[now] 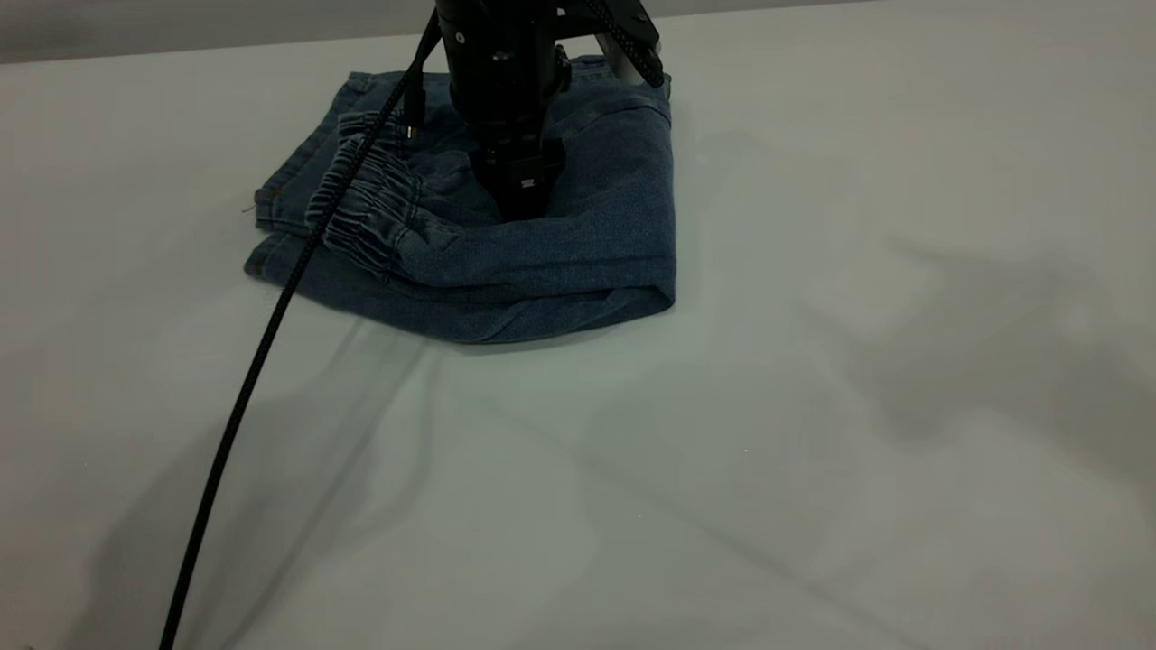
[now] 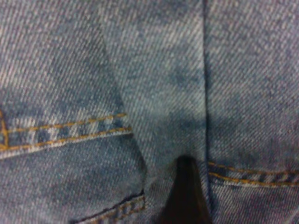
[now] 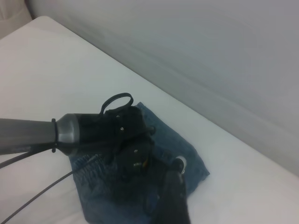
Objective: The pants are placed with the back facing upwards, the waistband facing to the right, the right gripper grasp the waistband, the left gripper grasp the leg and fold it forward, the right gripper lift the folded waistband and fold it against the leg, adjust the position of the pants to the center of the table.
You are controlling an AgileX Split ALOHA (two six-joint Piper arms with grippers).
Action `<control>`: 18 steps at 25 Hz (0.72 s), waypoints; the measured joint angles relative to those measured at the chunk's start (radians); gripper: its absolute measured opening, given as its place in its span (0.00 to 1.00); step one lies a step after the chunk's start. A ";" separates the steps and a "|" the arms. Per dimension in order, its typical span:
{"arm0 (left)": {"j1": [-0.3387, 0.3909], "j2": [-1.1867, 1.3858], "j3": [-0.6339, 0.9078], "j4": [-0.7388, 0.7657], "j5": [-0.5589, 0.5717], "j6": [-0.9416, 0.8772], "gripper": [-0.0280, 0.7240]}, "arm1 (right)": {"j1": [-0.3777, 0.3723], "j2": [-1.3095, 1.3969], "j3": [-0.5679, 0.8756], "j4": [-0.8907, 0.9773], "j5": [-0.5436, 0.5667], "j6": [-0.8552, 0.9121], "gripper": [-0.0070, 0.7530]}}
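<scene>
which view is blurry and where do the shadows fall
Left wrist view: soft and very close on the pants, orange stitching smeared, a dark claw tip low in frame. Exterior view: dim, with broad soft shadows across the table. Right wrist view: the left claw is a dark mass, little detail.

The left arm (image 1: 502, 63) is thick, round and black, with small silver screws on its side. A long black braided cable (image 1: 271, 334) hangs from it. In the right wrist view its far part is a smooth grey tube (image 3: 28, 135) with a thin black band around it. The left gripper (image 1: 522, 194) is black with a small white mark.
</scene>
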 joint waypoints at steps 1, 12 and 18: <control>0.000 0.000 0.000 0.000 0.008 -0.012 0.74 | 0.000 0.000 0.000 0.000 -0.001 0.000 0.74; 0.000 -0.006 0.001 -0.110 0.119 -0.125 0.74 | 0.000 0.000 0.000 0.000 -0.003 0.000 0.74; -0.004 -0.030 -0.007 -0.252 0.111 -0.123 0.74 | 0.000 0.000 0.000 0.000 -0.003 0.000 0.74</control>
